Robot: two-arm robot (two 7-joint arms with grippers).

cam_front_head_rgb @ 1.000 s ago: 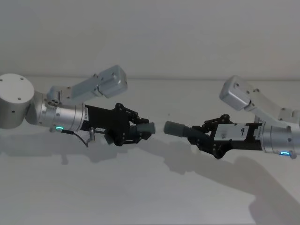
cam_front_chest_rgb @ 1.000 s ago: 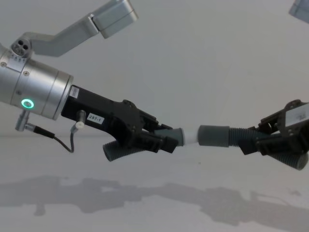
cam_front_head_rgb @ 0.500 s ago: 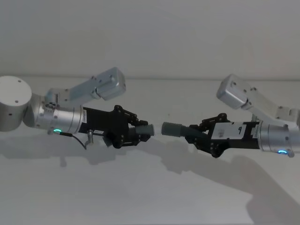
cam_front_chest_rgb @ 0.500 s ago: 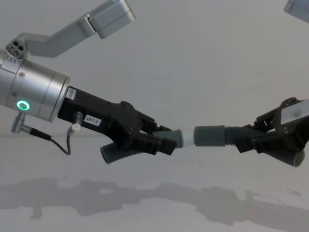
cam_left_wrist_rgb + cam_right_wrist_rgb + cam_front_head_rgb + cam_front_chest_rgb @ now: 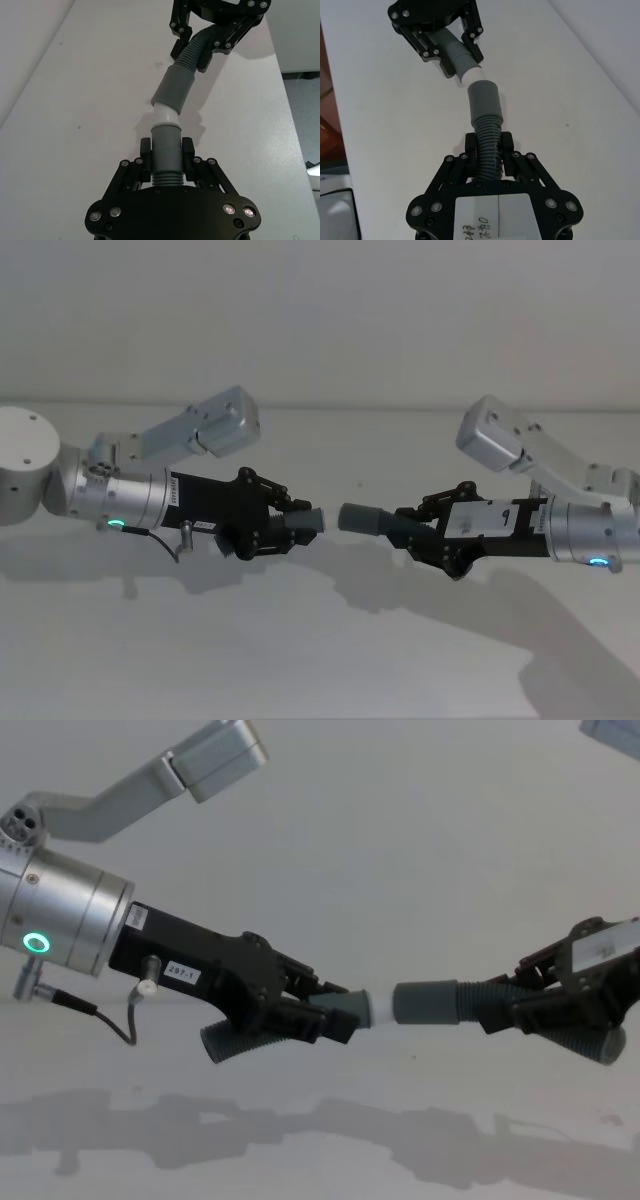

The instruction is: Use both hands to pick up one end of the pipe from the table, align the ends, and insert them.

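Note:
Both pipe pieces hang above the table (image 5: 320, 640). My left gripper (image 5: 283, 530) (image 5: 166, 150) is shut on the grey piece (image 5: 165, 147) with the narrow white tip (image 5: 380, 1009) (image 5: 165, 114). My right gripper (image 5: 425, 532) (image 5: 490, 145) is shut on the ribbed part (image 5: 488, 135) of the other piece, whose wide grey sleeve (image 5: 425, 1003) (image 5: 484, 102) faces that tip. The two ends meet mouth to tip, nearly in line. I cannot tell how far the tip sits inside. The free curved end (image 5: 225, 1042) of the left piece hangs below the left gripper.
The table's right edge (image 5: 280, 75) drops to a darker floor in the left wrist view. The arms' shadows (image 5: 300, 1125) fall on the bare surface below. Silver arm links (image 5: 200, 430) (image 5: 510, 440) rise behind each gripper.
Both grippers have drifted slightly left with their pieces. The stretch of white tip showing between the pieces has grown shorter as the sleeve closed on it.

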